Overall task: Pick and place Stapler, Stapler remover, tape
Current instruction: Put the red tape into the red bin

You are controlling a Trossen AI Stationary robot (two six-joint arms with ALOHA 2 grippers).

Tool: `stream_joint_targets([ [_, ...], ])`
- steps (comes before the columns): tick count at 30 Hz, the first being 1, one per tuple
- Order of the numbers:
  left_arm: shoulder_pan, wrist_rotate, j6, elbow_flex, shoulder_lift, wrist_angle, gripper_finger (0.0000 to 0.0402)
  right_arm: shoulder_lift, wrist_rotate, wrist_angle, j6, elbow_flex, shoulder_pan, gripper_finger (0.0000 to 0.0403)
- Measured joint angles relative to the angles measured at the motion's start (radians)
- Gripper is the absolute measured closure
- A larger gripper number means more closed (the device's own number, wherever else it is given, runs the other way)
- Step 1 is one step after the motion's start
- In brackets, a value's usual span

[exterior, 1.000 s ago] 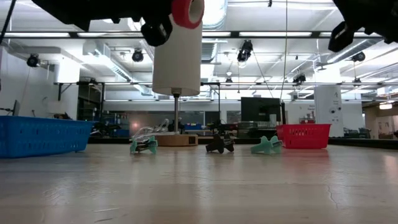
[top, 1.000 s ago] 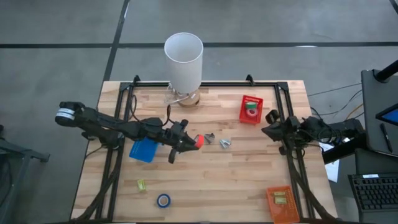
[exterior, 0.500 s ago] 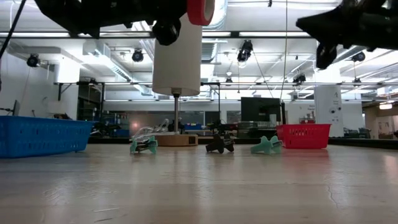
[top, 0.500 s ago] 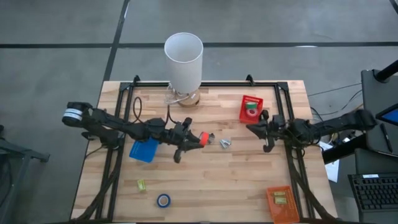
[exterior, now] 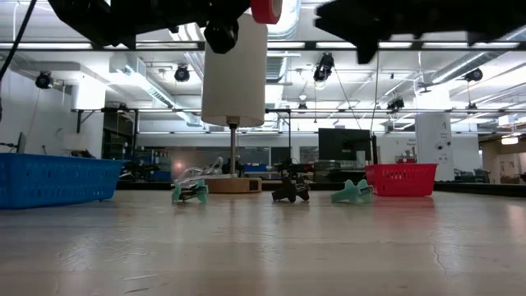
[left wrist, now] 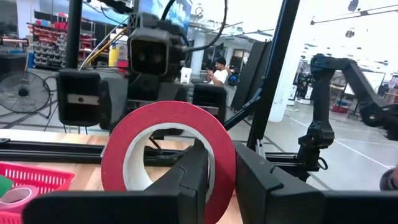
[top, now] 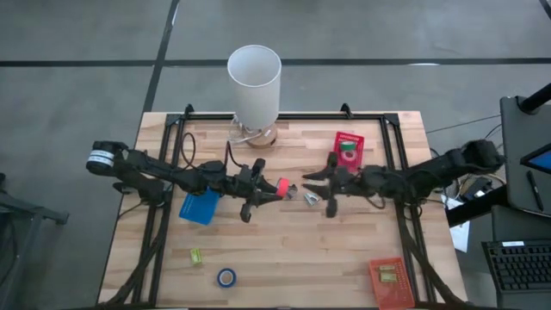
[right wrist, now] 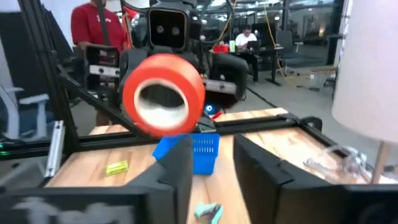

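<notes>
My left gripper [top: 269,192] is over the table's middle, shut on a red tape roll [top: 280,187], which also shows high up in the low view [exterior: 265,10]. My right gripper [top: 318,193] is open, level with the roll and just right of it, fingers pointing at it; the roll [right wrist: 163,93] shows left of the middle in its wrist view. A green tape roll [top: 347,156] lies in the red bin [top: 337,138]. A blue tape roll [top: 226,277] lies flat near the near edge. Two staple removers [top: 291,191] [top: 310,199] rest on the table below the grippers. A yellow-green stapler [top: 195,255] lies near left. My left gripper holds the red roll by its wall [left wrist: 222,149]: one finger [left wrist: 193,180] reaches into the hole, the other [left wrist: 261,186] lies outside the rim. The fingers come level from the table's left. The roll is lifted clear, standing on edge.
A white cylinder lamp [top: 255,82] stands at the far edge on a wooden base. The blue bin [top: 200,207] sits under my left arm, and an orange bin [top: 387,281] holding a yellow stapler sits near right. A third staple remover [exterior: 190,193] shows in the low view.
My right arm has swung from the table's right edge toward the middle, ending just right of the red roll. My left gripper has carried the roll a little toward the right, still lifted.
</notes>
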Motion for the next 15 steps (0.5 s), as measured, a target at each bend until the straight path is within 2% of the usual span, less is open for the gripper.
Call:
stream_joint_targets([
  [7,0.0,0.0,-0.002,-0.005,-0.001,0.0,0.0337,0.131,0.005,-0.003,-0.1,0.139,0.0,0.0209],
  [15,0.0,-0.004,0.001,-0.007,-0.003,0.016,0.0337,0.197,0.003,-0.006,-0.1,0.19,0.0,0.0192],
])
